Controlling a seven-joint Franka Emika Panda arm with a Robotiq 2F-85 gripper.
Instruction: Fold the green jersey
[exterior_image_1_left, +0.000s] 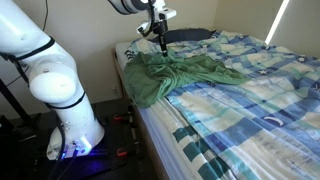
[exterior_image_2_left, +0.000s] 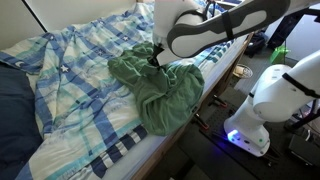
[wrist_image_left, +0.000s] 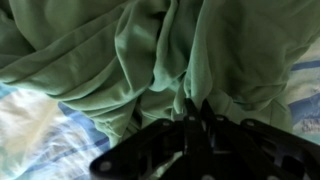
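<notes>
Black end effector (wrist_image_left: 197, 118), fingers tight together on a green jersey (wrist_image_left: 130, 50) fold.

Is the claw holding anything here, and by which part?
The claw looks shut on the jersey, pinching a bunched ridge of its cloth; which part of the garment that is cannot be told.

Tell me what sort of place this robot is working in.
Probably a home bedroom: a blue-white-green checked bedspread, a dark blue pillow, and a rumpled sage-green fabric jersey lying on that bedspread.
</notes>
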